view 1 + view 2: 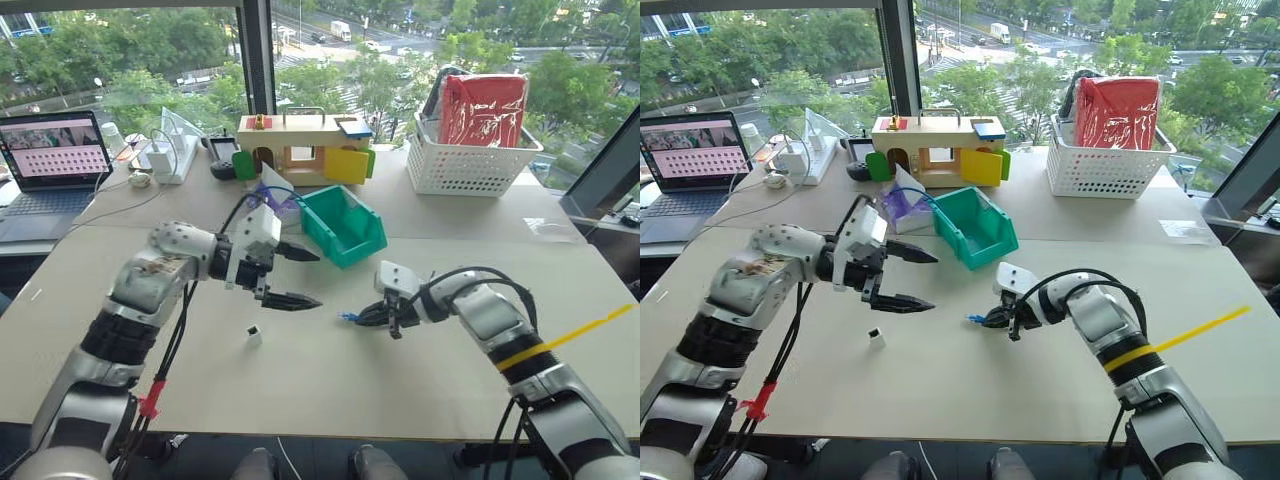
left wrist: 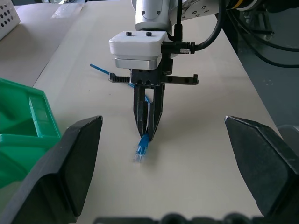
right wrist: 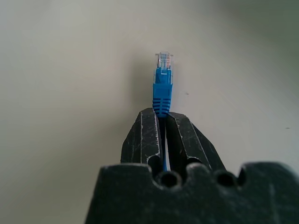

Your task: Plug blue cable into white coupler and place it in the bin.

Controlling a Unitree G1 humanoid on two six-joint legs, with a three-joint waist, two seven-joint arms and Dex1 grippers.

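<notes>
blue cable (image 3: 163,93): clamped in the right gripper (image 2: 147,128) just behind its plug boot, the clear plug sticking out past the fingertips toward the left arm; the rest of the thin cord trails back behind the gripper, a short blue run showing by its body in the left wrist view
cable handling: judged light and limp along its length, so only the stiff moulded boot gives control; the present hold right at the boot looks like the sensible place; the clear plug and its latch tab are probably brittle, so pinching them should be avoided
white coupler (image 1: 254,334): stands alone on the beige table (image 1: 420,380), below the left gripper and apart from both arms
coupler handling: judged tiny, hard, smooth and very light, likely to skid or tip when nudged; best taken across its side faces, leaving the dark socket end free for the plug
left gripper (image 1: 296,276): jaws wide apart, holding nothing, hovering over the table between the coupler and the bin
right gripper jaws: together, pinched on the cable
bin (image 1: 345,226): teal, beyond the grippers toward the window, its inside looks empty
writing: none readable on cable, coupler or bin; the laptop (image 1: 52,160) screen shows rows too small to read
</notes>
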